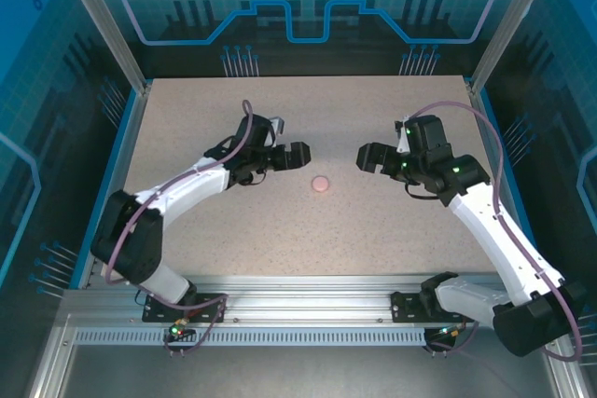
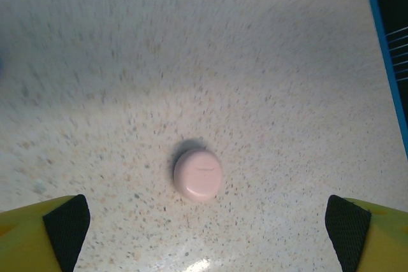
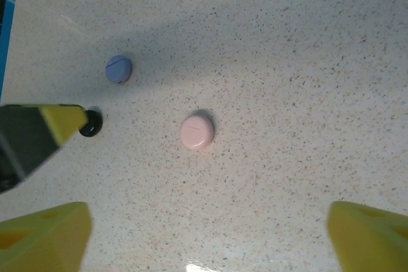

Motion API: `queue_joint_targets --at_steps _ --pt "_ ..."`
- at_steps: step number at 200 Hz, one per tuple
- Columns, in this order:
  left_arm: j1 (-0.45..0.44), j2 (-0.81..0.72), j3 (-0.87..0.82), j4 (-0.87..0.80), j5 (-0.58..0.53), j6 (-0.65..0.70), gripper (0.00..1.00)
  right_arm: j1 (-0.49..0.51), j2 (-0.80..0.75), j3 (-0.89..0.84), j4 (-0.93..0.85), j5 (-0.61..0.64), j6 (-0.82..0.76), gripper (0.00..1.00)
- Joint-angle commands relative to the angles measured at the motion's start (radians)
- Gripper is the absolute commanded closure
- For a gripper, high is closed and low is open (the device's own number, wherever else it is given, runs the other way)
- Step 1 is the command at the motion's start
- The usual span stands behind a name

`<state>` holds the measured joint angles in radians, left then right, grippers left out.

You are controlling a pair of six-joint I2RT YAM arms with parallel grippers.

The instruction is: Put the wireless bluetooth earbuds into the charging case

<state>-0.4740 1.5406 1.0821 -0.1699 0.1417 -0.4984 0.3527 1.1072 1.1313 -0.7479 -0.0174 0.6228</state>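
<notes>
Speckled tabletop (image 1: pixel 187 123), closed round pink case (image 1: pixel 320 184)

A pale pink case (image 2: pixel 197 174) and a lilac-blue case (image 3: pixel 118 68) lie on a beige table (image 2: pixel 287 62) flecked with dark speckles.

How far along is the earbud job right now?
Looks done: the round pale pink case lies shut on the speckled table, and the round lilac case looks shut too. In hand: nothing; the left gripper and right gripper are open and empty. Left: checking the small black item half hidden behind a yellow finger; whether earbuds sit inside the cases can't be seen.
</notes>
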Motion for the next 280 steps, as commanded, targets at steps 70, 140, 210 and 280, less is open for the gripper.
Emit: queue_joint_targets --at_steps 70,140,210,280 --pt "0.002 -0.414 -0.193 0.211 -0.321 0.319 0.01 -0.055 -0.018 0.084 -0.055 0.244 -0.131 0.00" --pt "0.011 -0.547 -0.409 0.488 -0.518 0.630 0.01 -0.085 -0.011 -0.035 0.113 0.560 -0.187 0.00" --pt "0.208 -0.548 -0.580 0.603 -0.543 0.562 0.01 -0.181 0.026 -0.242 0.408 0.696 -0.365 0.00" --pt "0.303 -0.395 -0.744 0.815 -0.513 0.570 0.01 -0.216 0.049 -0.515 0.860 0.614 -0.463 0.00"
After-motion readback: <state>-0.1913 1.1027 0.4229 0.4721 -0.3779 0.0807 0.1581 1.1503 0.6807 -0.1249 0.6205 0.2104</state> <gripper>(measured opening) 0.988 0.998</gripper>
